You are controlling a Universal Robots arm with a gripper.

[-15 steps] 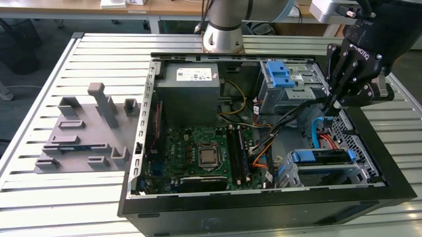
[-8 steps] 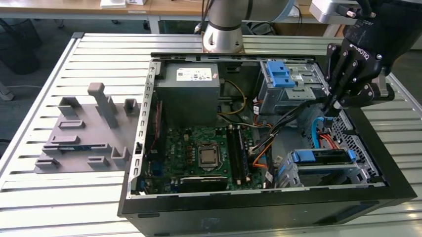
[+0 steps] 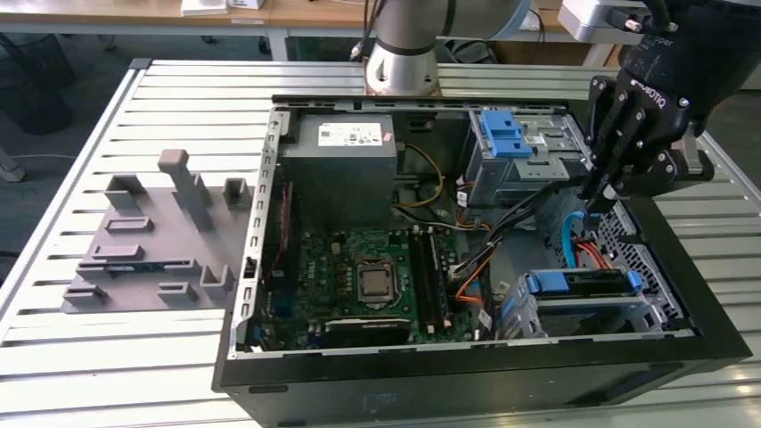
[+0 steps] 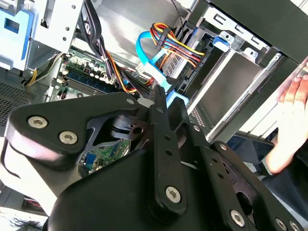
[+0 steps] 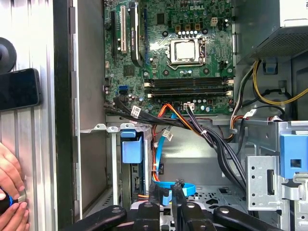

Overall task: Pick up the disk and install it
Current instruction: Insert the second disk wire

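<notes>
pincer (image 3: 598, 192): fingers part open, holding nothing, above the case (image 3: 476, 374) | disk (image 3: 579, 283): blue-railed, seated in the case's lower bay | advice: I stay clear of the cables (image 3: 568, 234).

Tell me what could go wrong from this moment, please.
The gripper hangs close to the blue cable and the black wires; moving it may snag one or pull a connector. A person's hand rests beside the case; a sudden arm swing could hit it.
</notes>
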